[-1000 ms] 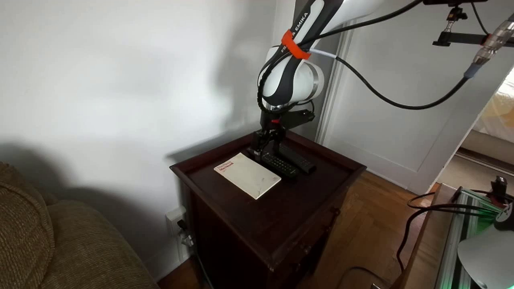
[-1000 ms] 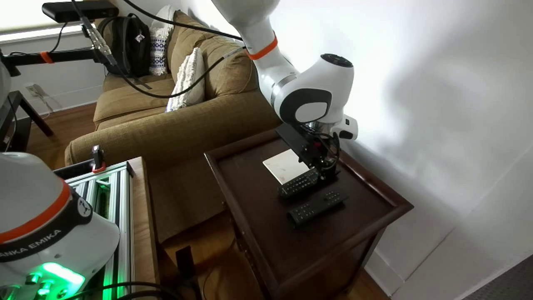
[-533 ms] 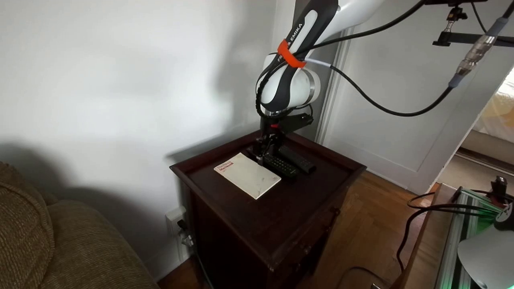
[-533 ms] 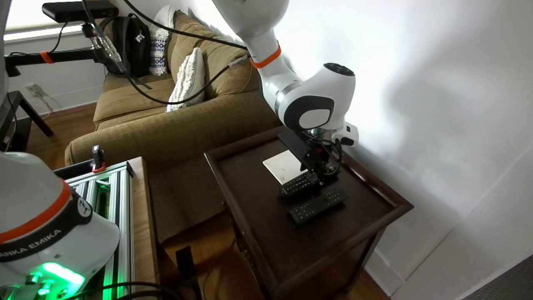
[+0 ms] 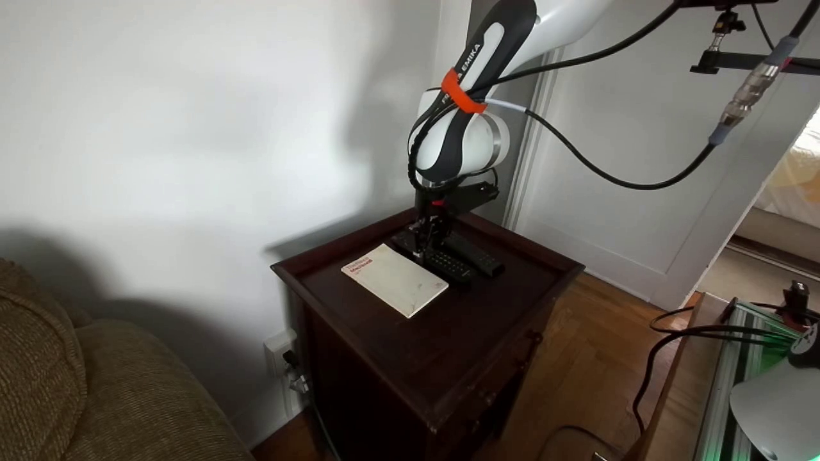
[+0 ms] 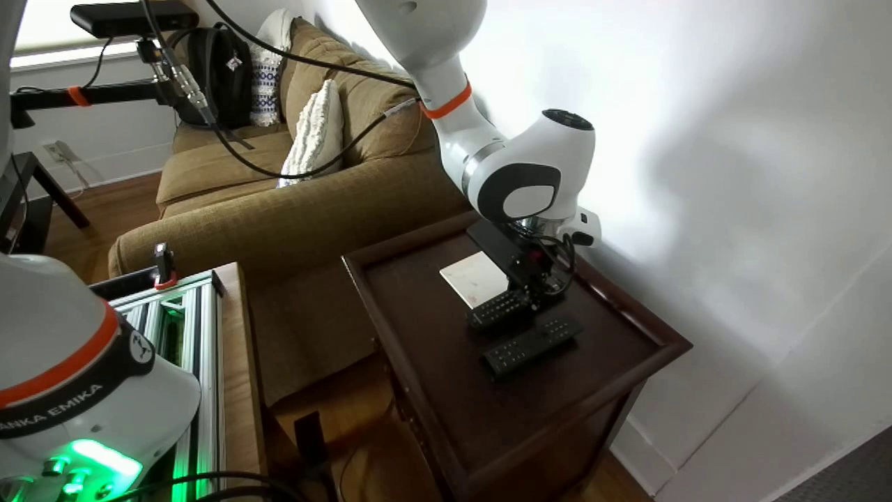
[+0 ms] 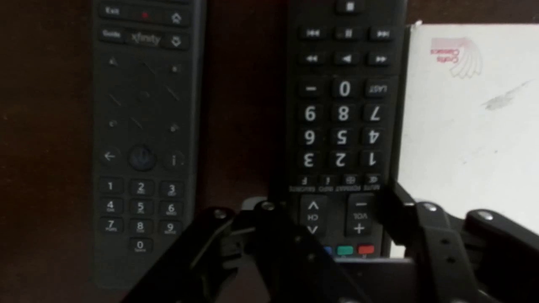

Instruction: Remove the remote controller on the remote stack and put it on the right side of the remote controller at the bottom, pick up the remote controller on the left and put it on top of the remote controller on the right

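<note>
Two slim black remote controllers lie side by side on the dark wooden cabinet top, not stacked. In the wrist view, the xfinity remote controller (image 7: 145, 126) is on the left, with a gap of bare wood between the two. The other remote controller (image 7: 343, 122), with large white numbers, lies on the right; it shows in both exterior views too (image 5: 451, 264) (image 6: 496, 310). My gripper (image 7: 335, 210) points down around this numbered one, one finger at each long side near its volume and channel keys, shut on it. The fingers hide part of its edges and its near end.
A white booklet (image 5: 395, 280) lies right beside the gripped remote controller. The cabinet top has a raised rim (image 6: 613, 286), with the wall (image 6: 697, 174) close behind the arm. A brown sofa (image 6: 313, 202) stands alongside, and a cable (image 5: 615, 179) hangs from the arm.
My gripper has come down onto the numbered remote controller, and its fingers have closed against the sides. That remote controller has shifted very slightly; the xfinity one stays put.
</note>
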You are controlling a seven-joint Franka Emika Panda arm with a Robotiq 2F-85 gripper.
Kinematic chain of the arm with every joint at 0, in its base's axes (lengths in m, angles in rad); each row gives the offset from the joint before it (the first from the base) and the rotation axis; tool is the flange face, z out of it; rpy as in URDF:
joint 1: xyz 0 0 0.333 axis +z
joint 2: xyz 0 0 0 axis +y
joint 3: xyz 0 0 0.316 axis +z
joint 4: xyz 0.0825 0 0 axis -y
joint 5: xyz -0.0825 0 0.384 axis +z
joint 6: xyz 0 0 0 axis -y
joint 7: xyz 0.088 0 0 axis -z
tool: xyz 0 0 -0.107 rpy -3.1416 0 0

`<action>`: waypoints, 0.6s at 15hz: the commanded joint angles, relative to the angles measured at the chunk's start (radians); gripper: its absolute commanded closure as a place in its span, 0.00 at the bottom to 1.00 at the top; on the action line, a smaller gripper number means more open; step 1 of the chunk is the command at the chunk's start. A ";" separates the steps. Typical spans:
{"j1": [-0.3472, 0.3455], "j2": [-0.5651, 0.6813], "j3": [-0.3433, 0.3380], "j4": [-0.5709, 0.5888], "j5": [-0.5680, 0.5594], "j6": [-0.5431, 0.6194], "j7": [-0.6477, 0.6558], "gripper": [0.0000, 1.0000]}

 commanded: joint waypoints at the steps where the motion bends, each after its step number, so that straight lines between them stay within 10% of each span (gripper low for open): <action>1: 0.002 -0.024 -0.002 0.000 -0.008 -0.021 0.015 0.70; 9: -0.018 -0.187 -0.025 -0.155 -0.002 0.023 0.024 0.70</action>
